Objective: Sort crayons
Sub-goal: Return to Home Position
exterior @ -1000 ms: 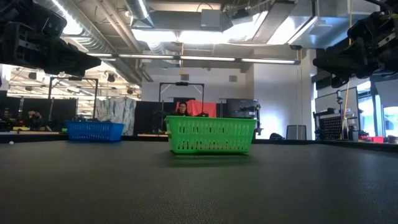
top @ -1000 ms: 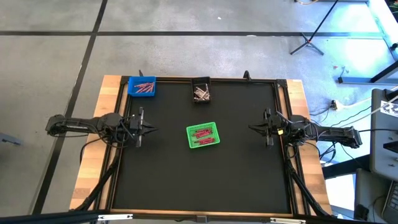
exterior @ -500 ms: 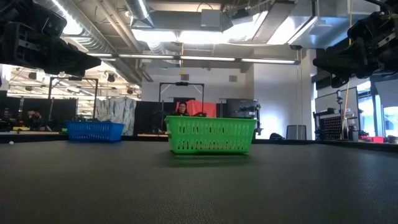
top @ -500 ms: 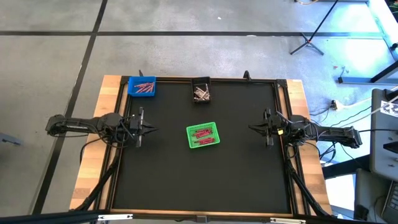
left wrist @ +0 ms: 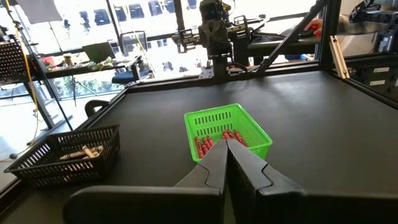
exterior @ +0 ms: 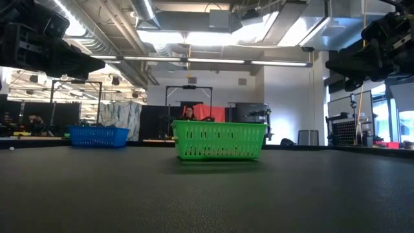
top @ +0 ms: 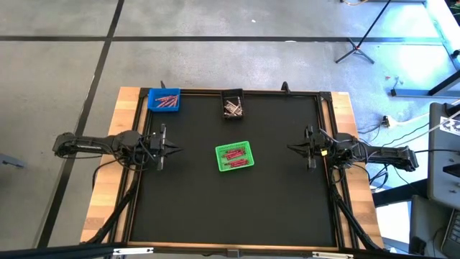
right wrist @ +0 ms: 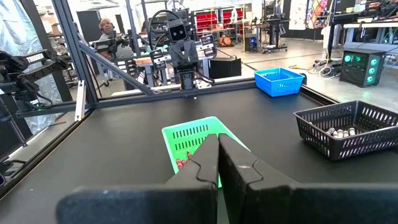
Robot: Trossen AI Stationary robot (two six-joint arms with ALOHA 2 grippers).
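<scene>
The table (top: 215,208) shows no loose sticks that I can see, so I judge the sorting done. My left gripper (top: 175,150) sits at 9 o'clock and my right gripper (top: 291,148) at 3 o'clock, both closed and empty. The crayons (top: 234,156) lie binned: red in the green bin (top: 232,146) at centre, pink in the blue bin (top: 150,100) at 11 o'clock, pale in the black bin (top: 232,93) at 12 o'clock.
</scene>
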